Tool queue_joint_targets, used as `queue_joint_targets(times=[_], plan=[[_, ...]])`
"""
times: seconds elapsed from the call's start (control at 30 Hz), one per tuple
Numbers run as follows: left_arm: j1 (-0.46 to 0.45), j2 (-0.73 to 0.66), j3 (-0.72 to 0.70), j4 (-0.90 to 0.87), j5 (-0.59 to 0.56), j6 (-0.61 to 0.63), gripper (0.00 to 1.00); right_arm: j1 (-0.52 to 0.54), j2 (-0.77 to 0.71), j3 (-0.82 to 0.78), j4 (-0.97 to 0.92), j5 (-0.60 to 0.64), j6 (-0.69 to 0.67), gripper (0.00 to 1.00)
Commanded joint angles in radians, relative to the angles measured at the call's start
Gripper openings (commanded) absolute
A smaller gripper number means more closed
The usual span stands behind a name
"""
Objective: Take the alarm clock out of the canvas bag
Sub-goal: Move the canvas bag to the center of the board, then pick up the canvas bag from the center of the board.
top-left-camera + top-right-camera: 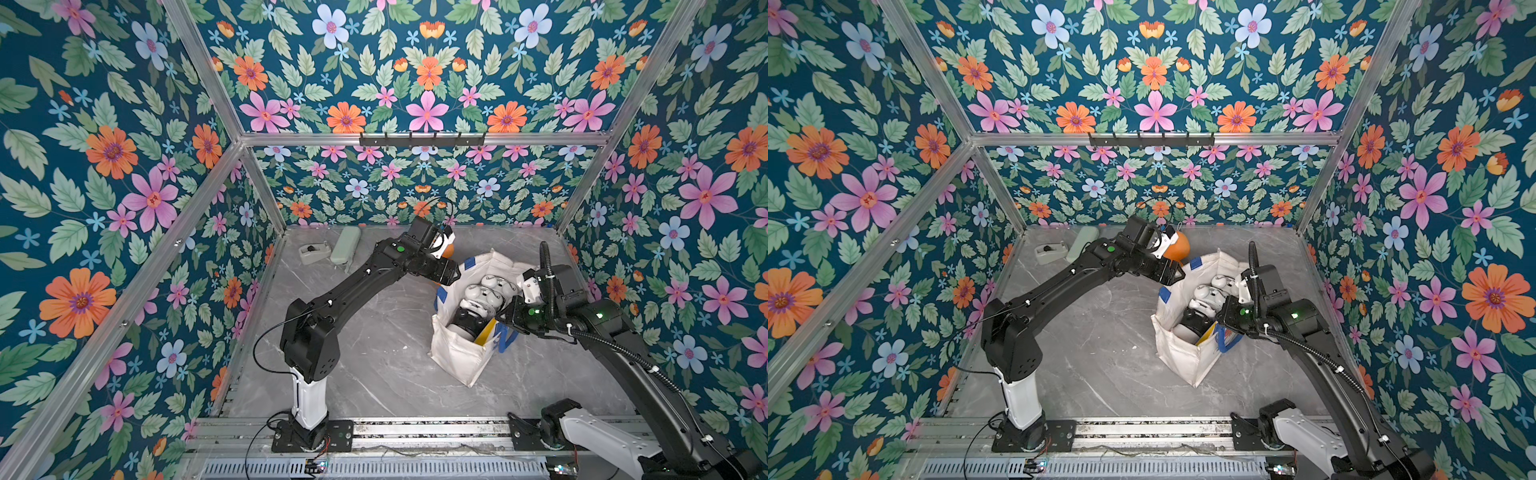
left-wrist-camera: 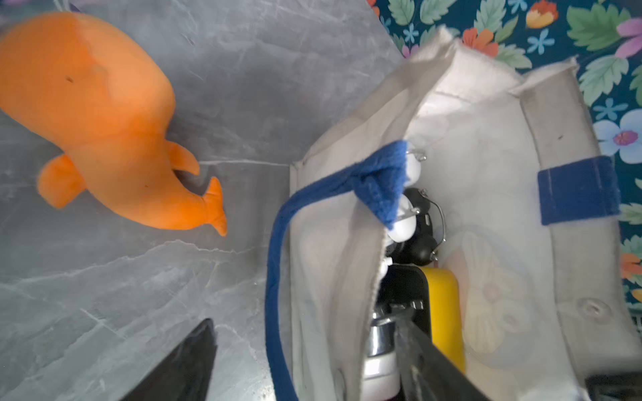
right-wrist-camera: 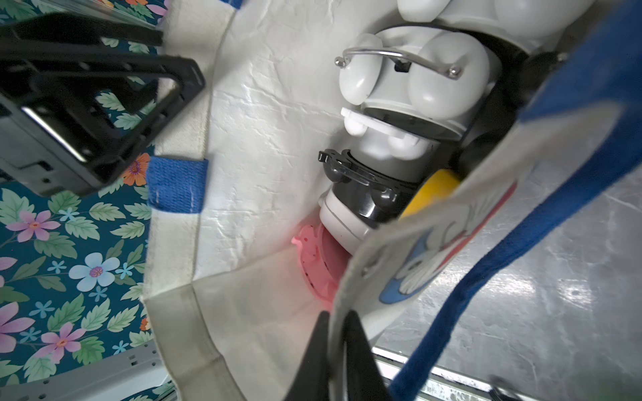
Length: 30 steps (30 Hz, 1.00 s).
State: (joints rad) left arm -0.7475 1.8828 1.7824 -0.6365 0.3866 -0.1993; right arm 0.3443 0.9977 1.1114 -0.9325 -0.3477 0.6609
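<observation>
The canvas bag (image 1: 457, 357) stood open on the grey table (image 1: 374, 353), over toward the right arm's side. The alarm clock (image 3: 417, 80), a pale one with twin bells, lay inside it. It was packed in with other clocks, a yellow thing (image 2: 443, 312) and something pink (image 3: 312, 260) deeper down. The left gripper (image 1: 456, 272) was at the bag's far corner with its jaws spread wide. One finger (image 2: 187, 361) hung outside over the table, the other reached into the mouth, and the cloth wall and a blue strap (image 2: 274, 277) ran between them. The right gripper (image 3: 335, 323) was at the rim on its own side, its two fingers close together with the edge of the cloth between them; I couldn't tell whether they pinched it. An orange soft toy (image 2: 97, 114) lay on the table just beyond the bag, near the left gripper. A tape dispenser (image 1: 314, 252) and a pale green case (image 1: 345, 245) sat close together in the far left corner.
</observation>
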Motion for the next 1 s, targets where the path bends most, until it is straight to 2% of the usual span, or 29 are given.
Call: queue_joint_targets(times=[0.0,0.23,0.33,0.43,0.6,0.73,0.97], plan=[[-0.009,0.000,-0.006,-0.015,-0.005,0.023,0.64,0.002,-0.002,0.001,0.071,-0.017,-0.012,0.25],[-0.015,0.008,-0.009,0.022,0.023,0.025,0.28,0.002,-0.001,0.025,0.051,0.063,-0.046,0.47],[-0.018,0.002,-0.019,0.049,0.022,0.025,0.24,0.002,-0.004,0.053,0.022,0.135,-0.092,0.54],[-0.015,-0.027,-0.058,0.091,-0.010,0.035,0.00,0.002,-0.008,0.105,-0.038,0.245,-0.152,0.59],[-0.014,-0.062,-0.087,0.145,-0.021,0.029,0.00,0.002,-0.039,0.188,-0.059,0.299,-0.239,0.62],[-0.014,-0.102,-0.099,0.160,-0.067,0.028,0.00,0.002,-0.068,0.219,0.013,0.327,-0.255,0.62],[-0.010,-0.173,-0.081,0.110,-0.228,0.045,0.00,0.002,-0.041,0.251,0.133,0.171,-0.253,0.62]])
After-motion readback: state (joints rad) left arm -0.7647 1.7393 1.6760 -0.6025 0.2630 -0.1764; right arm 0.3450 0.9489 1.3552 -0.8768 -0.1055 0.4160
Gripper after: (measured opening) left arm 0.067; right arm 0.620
